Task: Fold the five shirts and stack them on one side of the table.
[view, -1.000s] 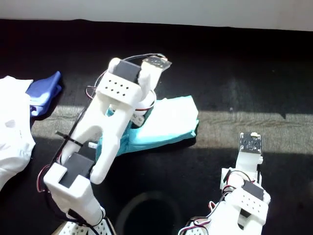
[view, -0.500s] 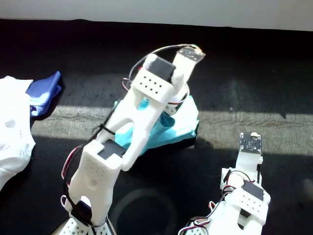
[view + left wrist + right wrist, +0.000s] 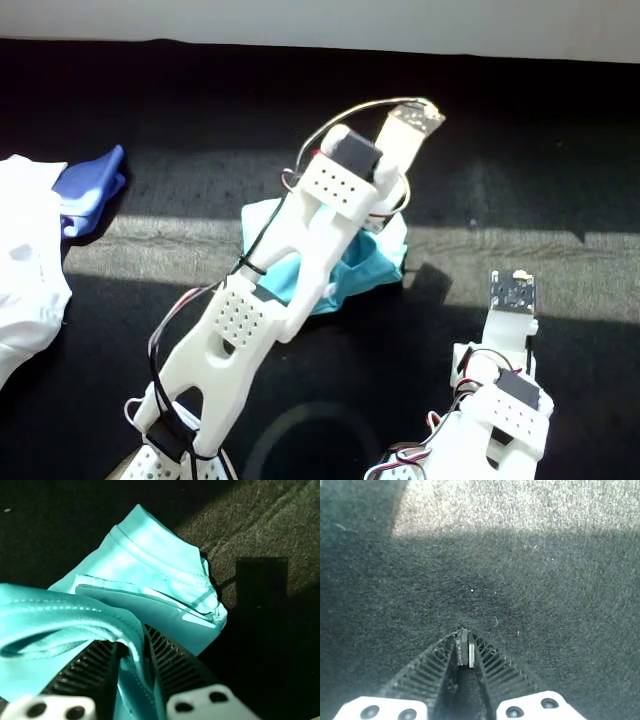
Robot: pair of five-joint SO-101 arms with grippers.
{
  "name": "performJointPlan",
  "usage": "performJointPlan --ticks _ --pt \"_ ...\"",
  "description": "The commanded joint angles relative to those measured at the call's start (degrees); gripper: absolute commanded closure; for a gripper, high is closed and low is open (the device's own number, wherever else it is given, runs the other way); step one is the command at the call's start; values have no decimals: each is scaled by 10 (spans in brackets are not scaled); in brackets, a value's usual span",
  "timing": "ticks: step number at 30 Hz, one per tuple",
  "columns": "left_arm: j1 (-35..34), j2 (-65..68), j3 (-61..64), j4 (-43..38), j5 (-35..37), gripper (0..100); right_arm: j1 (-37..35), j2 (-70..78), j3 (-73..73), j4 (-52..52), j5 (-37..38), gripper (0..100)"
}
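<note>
The black felt-covered bench point(image 3: 520, 180) is crossed by a band of sunlight. A heap of white cloth shirts point(image 3: 25, 270) is seen well apart from the left end effector point(image 3: 131, 645), on the side away from the right one. The half-folded teal cotton shirt point(image 3: 150, 565) lies directly beneath the left end effector, whose jaws are pinched on a hem of it. A crumpled blue cloth shirt point(image 3: 90, 185) is tucked beside the white heap. The fold is judged best finished if the pinched edge is carried low, lined up with the layer below, and released flat. The right end effector point(image 3: 464, 642) is closed on nothing, over bare felt.
</note>
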Motion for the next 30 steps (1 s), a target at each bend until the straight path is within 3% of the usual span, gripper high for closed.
performJointPlan --ticks 1,15,22,30 --pt "5 13 -58 -7 4 986 7 0 15 -9 3 992" --pt "34 26 -95 -43 4 986 7 0 15 -9 3 992" --pt "29 26 -95 -55 4 814 7 0 15 -9 2 992" --pt "-5 21 -100 -25 4 815 6 0 15 -9 2 992"
